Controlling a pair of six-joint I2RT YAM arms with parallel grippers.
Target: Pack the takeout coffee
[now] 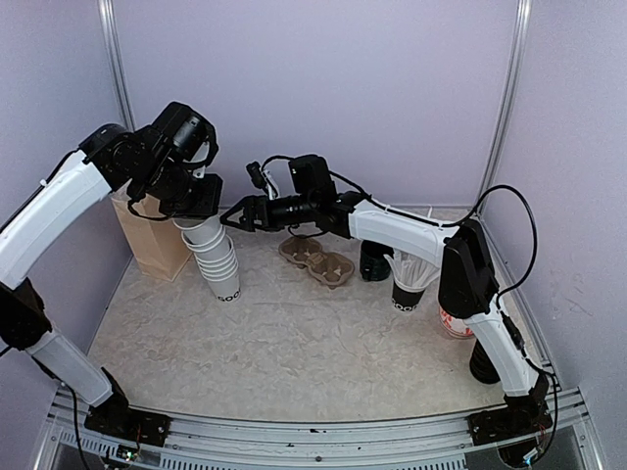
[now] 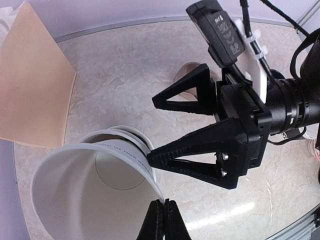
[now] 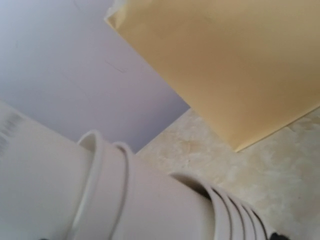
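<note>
While the left gripper is clenched on the rim of the top cup, the stack of paper cups stands just below its fingers, with the paper bag close behind it; the cups look light, thin-walled and easy to crush, and nested tightly enough that one may drag its neighbour along, so a gentle hold across the body just under a rolled rim seems safest; beside the stack the right gripper stands spread, one fingertip at the top rim, grasping nothing; the cardboard tray lies below its wrist
</note>
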